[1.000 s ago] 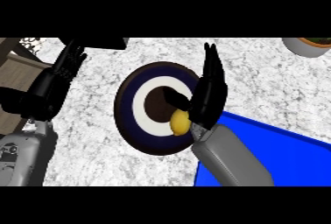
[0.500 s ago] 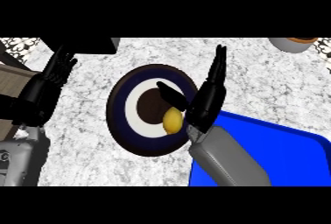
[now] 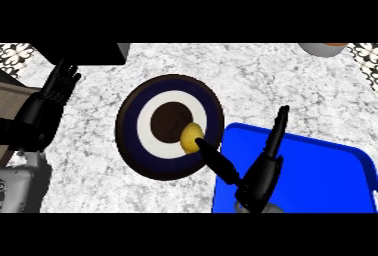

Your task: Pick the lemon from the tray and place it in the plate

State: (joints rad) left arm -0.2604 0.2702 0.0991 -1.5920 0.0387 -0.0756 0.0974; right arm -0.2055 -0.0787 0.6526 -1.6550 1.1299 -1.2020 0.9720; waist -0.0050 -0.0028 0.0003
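Lemon (image 3: pixel 191 137) on plate (image 3: pixel 136 107), right hand (image 3: pixel 255 172) open beside it (over blue tray (image 3: pixel 325 175)), left hand (image 3: pixel 53 92) open.

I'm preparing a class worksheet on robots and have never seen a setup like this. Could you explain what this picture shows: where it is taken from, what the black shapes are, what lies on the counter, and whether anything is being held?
The picture is taken as from the robot's head, looking steeply down at a speckled kitchen counter. The black shapes coming in from below are the robot's two hands. The right robot hand is open, its fingers straight and spread, over the edge of a blue tray. The left robot hand rests open at the left edge, fingers up. In the middle lies a round plate with dark and white rings. A yellow lemon sits on the plate, near its right side. One finger of the right hand points toward the lemon, but nothing is curled round it, so neither hand holds anything. Part of a bowl-like dish shows at the top right.
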